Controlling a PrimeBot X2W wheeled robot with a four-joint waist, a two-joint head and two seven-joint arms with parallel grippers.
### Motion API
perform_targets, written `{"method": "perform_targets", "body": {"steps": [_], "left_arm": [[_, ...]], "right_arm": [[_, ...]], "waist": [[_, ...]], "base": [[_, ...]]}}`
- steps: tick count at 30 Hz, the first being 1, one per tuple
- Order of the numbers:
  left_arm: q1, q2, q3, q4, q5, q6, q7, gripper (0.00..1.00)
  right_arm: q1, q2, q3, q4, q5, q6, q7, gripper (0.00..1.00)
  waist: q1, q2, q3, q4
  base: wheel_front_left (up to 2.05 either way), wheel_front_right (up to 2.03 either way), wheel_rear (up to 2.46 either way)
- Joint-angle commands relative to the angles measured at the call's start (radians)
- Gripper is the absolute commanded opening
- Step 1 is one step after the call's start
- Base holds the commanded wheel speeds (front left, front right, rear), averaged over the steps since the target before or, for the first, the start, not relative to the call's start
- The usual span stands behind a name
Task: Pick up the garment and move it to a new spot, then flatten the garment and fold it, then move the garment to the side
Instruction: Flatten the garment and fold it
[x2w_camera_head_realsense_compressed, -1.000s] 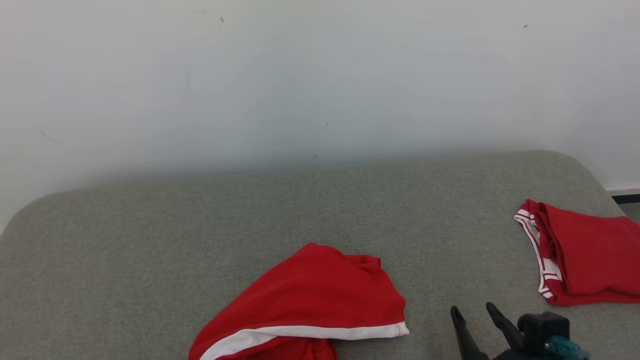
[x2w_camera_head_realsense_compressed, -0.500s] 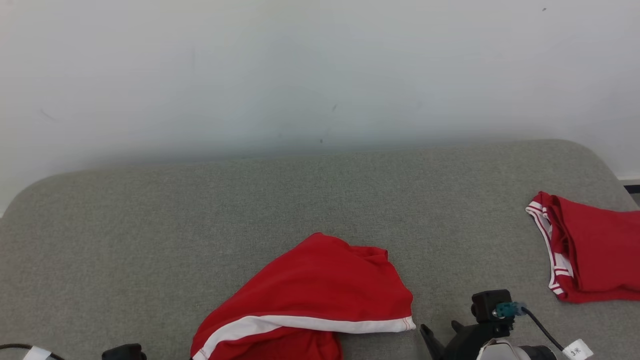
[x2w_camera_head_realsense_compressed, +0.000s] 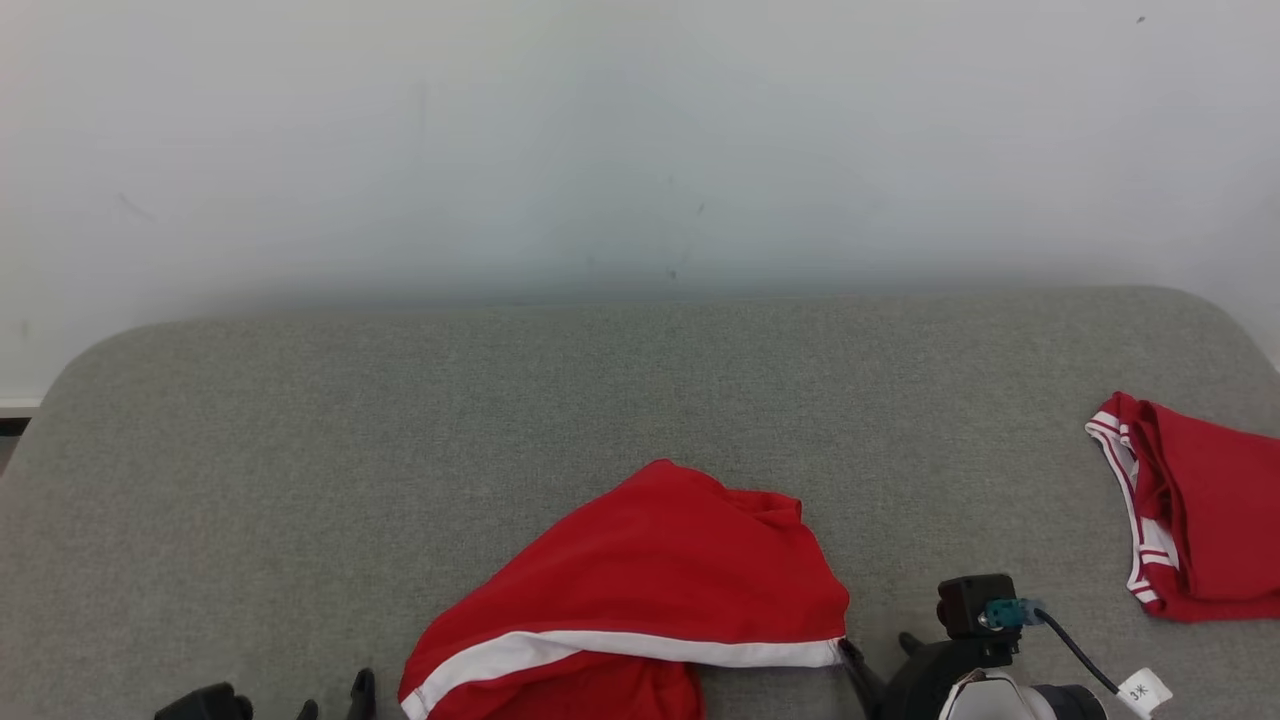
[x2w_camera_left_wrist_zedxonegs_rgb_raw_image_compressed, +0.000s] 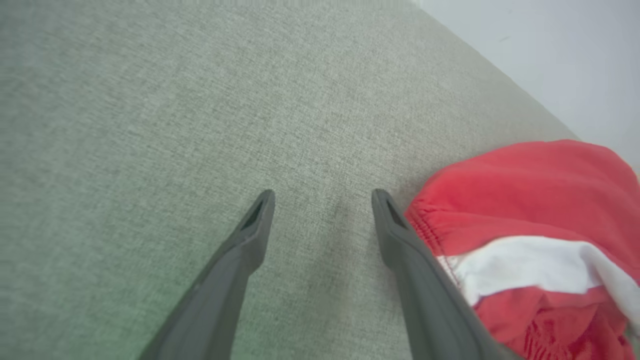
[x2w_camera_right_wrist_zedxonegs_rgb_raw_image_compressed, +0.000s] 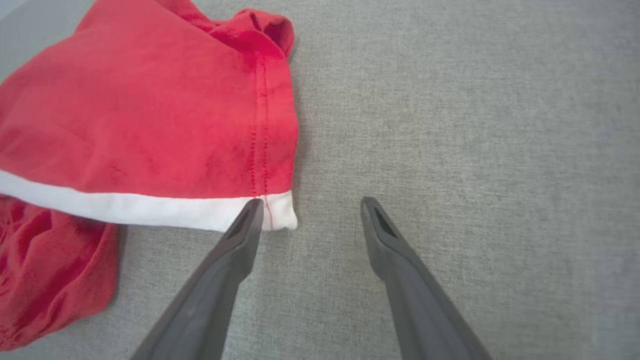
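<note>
A crumpled red garment (x2w_camera_head_realsense_compressed: 640, 580) with a white hem band lies at the near middle of the grey fabric surface (x2w_camera_head_realsense_compressed: 500, 400). My left gripper (x2w_camera_head_realsense_compressed: 335, 700) is open just left of it. In the left wrist view the left gripper (x2w_camera_left_wrist_zedxonegs_rgb_raw_image_compressed: 324, 195) hangs over bare fabric, its right finger beside the garment (x2w_camera_left_wrist_zedxonegs_rgb_raw_image_compressed: 525, 200) and its gathered edge. My right gripper (x2w_camera_head_realsense_compressed: 878, 648) is open at the garment's right hem corner. In the right wrist view the right gripper (x2w_camera_right_wrist_zedxonegs_rgb_raw_image_compressed: 312, 202) has its left fingertip at the white corner of the garment (x2w_camera_right_wrist_zedxonegs_rgb_raw_image_compressed: 150, 125). Nothing is held.
A second red garment (x2w_camera_head_realsense_compressed: 1200, 510) with white striped trim lies folded at the surface's right edge. A white wall (x2w_camera_head_realsense_compressed: 640, 130) rises behind the rounded far edge. Bare grey fabric stretches to the left and beyond the garment.
The head camera has shifted. My right gripper dropped lower and moved left, up to the garment's right corner. My left gripper's fingertips came into view at the lower left.
</note>
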Motion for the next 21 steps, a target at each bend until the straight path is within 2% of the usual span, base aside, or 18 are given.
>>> {"method": "perform_targets", "body": {"steps": [1, 9, 12, 17, 18, 21], "left_arm": [[0.037, 0.013, 0.021, -0.021, -0.023, -0.004, -0.017, 1.00], [0.098, 0.015, 0.005, -0.164, -0.055, -0.050, 0.027, 1.00], [0.098, 0.021, -0.031, -0.193, -0.022, -0.007, 0.056, 1.00], [0.083, 0.023, -0.053, -0.185, 0.001, 0.018, 0.079, 1.00], [0.075, 0.019, -0.052, -0.180, -0.005, 0.017, 0.080, 0.96], [0.076, 0.013, -0.050, -0.170, -0.014, 0.015, 0.090, 0.56]], "right_arm": [[0.001, 0.000, -0.021, 0.005, -0.020, -0.002, -0.012, 1.00], [0.022, 0.000, -0.074, -0.014, -0.043, -0.002, -0.030, 1.00], [0.019, 0.000, -0.063, -0.025, -0.028, -0.002, -0.030, 1.00], [0.012, 0.000, -0.034, -0.033, -0.017, -0.002, -0.020, 1.00], [0.013, 0.000, -0.021, -0.033, -0.011, -0.002, -0.017, 1.00], [0.016, 0.000, 0.013, -0.028, 0.001, -0.002, -0.001, 1.00]], "waist": [[-0.0001, 0.0000, -0.005, 0.003], [-0.0001, 0.0000, -0.013, 0.012], [-0.0001, 0.0000, -0.012, 0.005], [-0.0001, 0.0000, -0.009, -0.003], [-0.0001, 0.0000, -0.008, -0.005], [-0.0001, 0.0000, -0.008, -0.009]], "base": [[0.00, 0.00, 0.00], [0.00, 0.00, 0.00], [0.00, 0.00, 0.00], [0.00, 0.00, 0.00], [0.00, 0.00, 0.00], [0.00, 0.00, 0.00]]}}
